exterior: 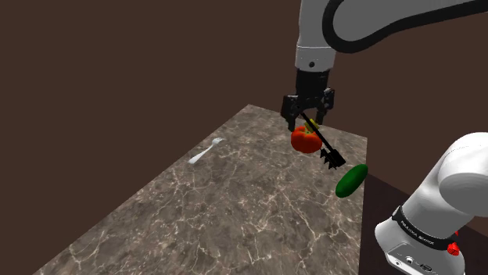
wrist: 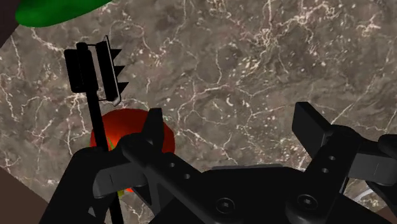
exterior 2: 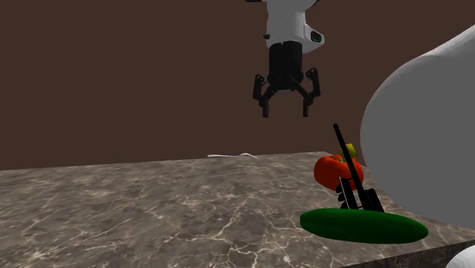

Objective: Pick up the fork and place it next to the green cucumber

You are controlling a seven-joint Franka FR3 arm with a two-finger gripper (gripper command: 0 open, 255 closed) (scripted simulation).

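Pincer point(exterior 2: 285, 113), fingers apart, high above marbled table point(exterior 2: 152, 213); green cucumber point(exterior 2: 361, 226) just before red tomato point(exterior 2: 329, 169).

A kitchen, by the look of it: a brown marble worktop point(exterior: 235, 219) with white veins meets plain brown walls point(exterior: 117, 70). Just below the hand point(exterior: 306, 123) sit a tomato point(exterior: 305, 141) and a black utensil point(exterior: 332, 156), a cucumber point(exterior: 351, 180) close by, a fork point(exterior: 206, 151) farther off.
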